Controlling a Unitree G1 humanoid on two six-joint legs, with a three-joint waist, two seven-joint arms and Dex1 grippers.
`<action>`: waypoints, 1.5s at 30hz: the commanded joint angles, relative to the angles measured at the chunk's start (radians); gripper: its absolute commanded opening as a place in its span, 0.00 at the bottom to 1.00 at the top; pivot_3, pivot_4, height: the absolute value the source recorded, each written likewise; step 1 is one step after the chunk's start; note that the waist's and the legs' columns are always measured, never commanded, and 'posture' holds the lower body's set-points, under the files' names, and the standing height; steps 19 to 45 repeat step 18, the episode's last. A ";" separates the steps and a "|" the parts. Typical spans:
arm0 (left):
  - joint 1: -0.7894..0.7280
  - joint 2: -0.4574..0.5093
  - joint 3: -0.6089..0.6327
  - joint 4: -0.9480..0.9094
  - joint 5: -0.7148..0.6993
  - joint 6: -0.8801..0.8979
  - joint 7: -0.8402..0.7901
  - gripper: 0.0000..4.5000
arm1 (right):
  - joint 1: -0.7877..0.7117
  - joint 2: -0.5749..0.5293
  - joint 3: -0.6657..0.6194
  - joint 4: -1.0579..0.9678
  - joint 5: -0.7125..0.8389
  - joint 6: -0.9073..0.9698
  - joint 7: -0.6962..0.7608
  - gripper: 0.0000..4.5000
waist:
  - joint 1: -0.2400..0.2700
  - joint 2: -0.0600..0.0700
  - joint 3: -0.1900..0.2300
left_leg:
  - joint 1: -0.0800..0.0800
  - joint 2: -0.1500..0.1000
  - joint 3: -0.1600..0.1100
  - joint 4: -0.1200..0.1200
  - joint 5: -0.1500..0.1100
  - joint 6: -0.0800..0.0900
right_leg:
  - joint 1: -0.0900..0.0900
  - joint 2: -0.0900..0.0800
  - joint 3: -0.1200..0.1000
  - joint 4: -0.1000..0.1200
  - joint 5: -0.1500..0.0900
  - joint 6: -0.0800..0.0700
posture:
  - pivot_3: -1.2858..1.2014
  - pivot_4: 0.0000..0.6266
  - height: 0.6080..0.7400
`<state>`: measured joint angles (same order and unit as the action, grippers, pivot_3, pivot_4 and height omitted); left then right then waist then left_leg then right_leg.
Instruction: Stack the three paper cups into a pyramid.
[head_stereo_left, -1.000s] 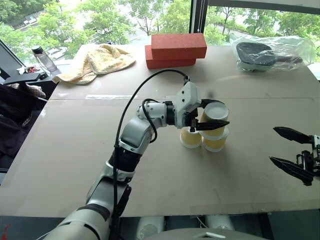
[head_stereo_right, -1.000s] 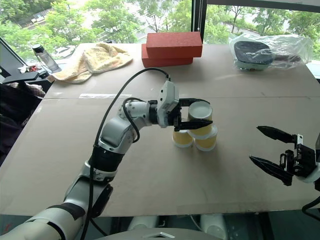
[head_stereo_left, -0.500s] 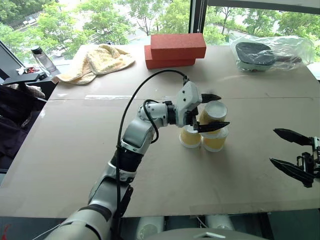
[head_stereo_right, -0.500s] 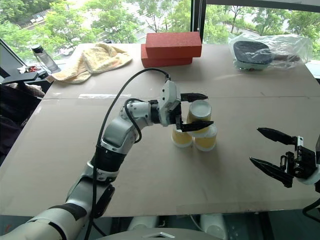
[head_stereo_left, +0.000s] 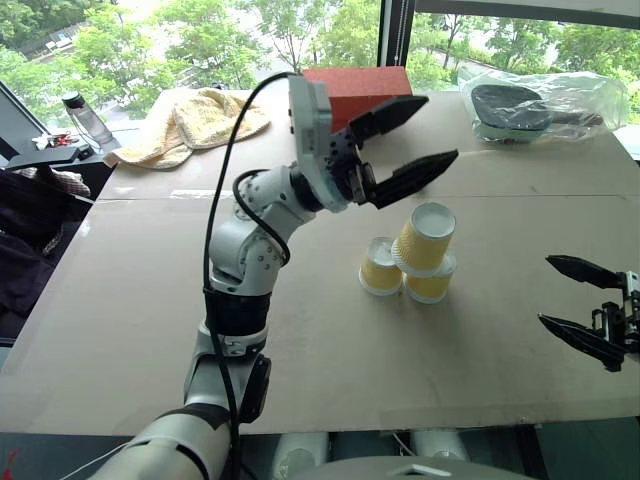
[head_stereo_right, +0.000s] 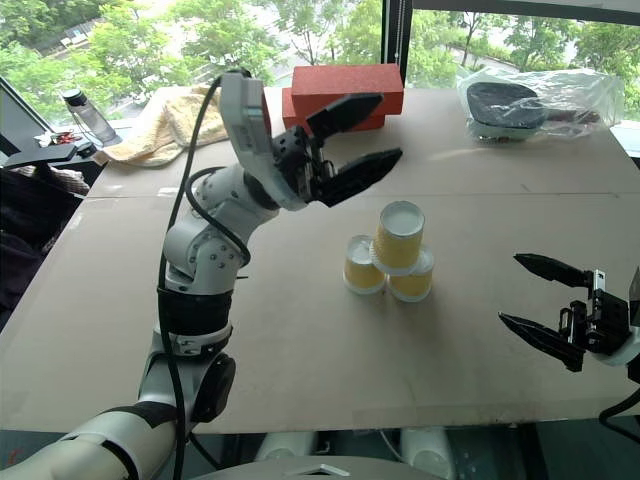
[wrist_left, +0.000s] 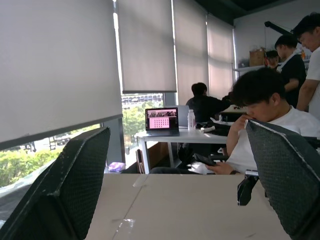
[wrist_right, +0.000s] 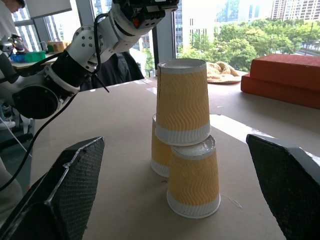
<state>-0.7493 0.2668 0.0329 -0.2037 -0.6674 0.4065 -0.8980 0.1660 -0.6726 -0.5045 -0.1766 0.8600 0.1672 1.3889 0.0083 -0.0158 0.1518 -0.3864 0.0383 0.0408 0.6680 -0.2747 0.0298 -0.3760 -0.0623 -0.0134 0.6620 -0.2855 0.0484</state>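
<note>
Surface (head_stereo_left: 150, 300): large brown board carrying everything; pyramid stands near its middle, a little toward the right edge, where either arm can reach it.

Red bricks (head_stereo_left: 355, 90), stacked at the far edge, well apart from the cups, so no obstruction to the work. Yellow towel (head_stereo_left: 195, 120) heaped at the far left corner; bagged dark item (head_stereo_left: 535, 105) at the far right corner. Both unused clutter.

Left gripper (head_stereo_left: 405, 140) raised above the surface, over and behind the stack, fingers spread wide and empty. Judgement: this height and spread keep the fingers clear of the top cup so the stack is not knocked.

Right gripper (head_stereo_left: 580, 305) hovers near the right edge, fingers wide apart, holding nothing, well apart from the cups. Reads as parked.

Three paper cups (wrist_right: 182, 145), all inverted: two base cups touching side by side, third cup (wrist_right: 182, 100) resting across their upturned bases, leaning slightly. Judgement: pyramid looks complete; the lean is the one risk.
</note>
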 joint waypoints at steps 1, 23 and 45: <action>0.165 0.180 0.062 -0.074 0.034 0.091 0.018 0.98 | -0.039 0.042 0.032 0.086 -0.107 -0.102 -0.037 1.00 | -0.012 0.002 -0.001 | 0.002 0.000 0.001 -0.002 0.001 -0.001 | 0.000 0.001 0.002 0.000 0.000 0.000 | 0.52 0.24 0.93; 0.930 0.279 0.000 -0.241 0.316 -0.083 0.176 0.98 | -0.191 0.051 0.156 0.449 -0.327 -0.279 -0.041 1.00 | 0.006 0.002 0.000 | 0.003 -0.001 0.001 -0.003 -0.001 0.001 | 0.001 -0.008 0.004 0.000 0.000 -0.001 | 0.52 0.24 0.93; 0.930 0.279 0.000 -0.241 0.316 -0.083 0.176 0.98 | -0.191 0.051 0.156 0.449 -0.327 -0.279 -0.041 1.00 | 0.006 0.002 0.000 | 0.003 -0.001 0.001 -0.003 -0.001 0.001 | 0.001 -0.008 0.004 0.000 0.000 -0.001 | 0.52 0.24 0.93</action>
